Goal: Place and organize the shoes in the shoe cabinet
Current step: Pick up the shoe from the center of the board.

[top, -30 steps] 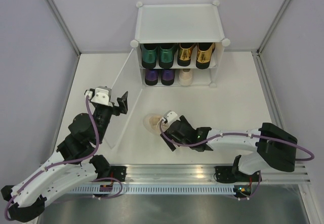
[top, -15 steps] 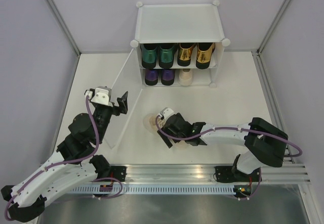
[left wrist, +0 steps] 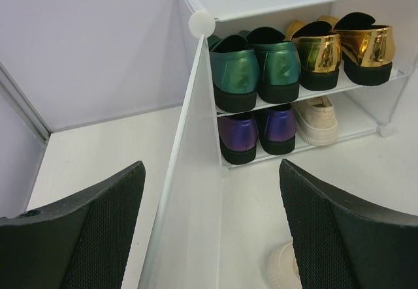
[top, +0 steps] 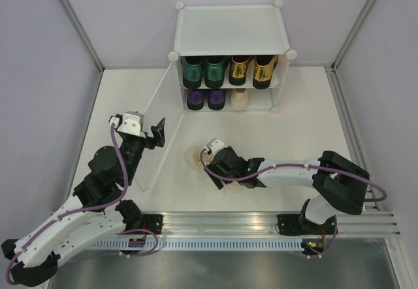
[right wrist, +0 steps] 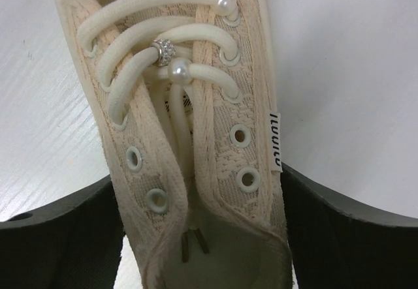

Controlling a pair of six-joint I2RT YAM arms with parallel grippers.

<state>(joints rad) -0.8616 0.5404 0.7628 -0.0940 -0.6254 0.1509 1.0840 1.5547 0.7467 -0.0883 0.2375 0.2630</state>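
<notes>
The shoe cabinet (top: 232,31) stands at the back with its frosted door panel (top: 157,106) swung open. Green loafers (top: 204,72) and gold loafers (top: 253,70) sit on the top tier. Purple shoes (top: 206,98) and one beige sneaker (top: 240,100) sit on the bottom tier. The other beige sneaker (top: 193,157) lies on the floor. My right gripper (top: 209,160) is open around its sides near the heel opening; in the right wrist view (right wrist: 196,139) the fingers (right wrist: 59,237) straddle both flanks. My left gripper (top: 159,132) is open and empty beside the door (left wrist: 189,191).
The open door panel runs diagonally from the cabinet's left corner toward my left arm. White walls and metal posts (top: 75,21) enclose the floor. A bottom-tier slot to the right of the stored sneaker (left wrist: 317,119) shows bare shelf.
My right gripper moved left and forward over the floor sneaker and now has its fingers on both sides of the shoe. The left arm has not moved.
</notes>
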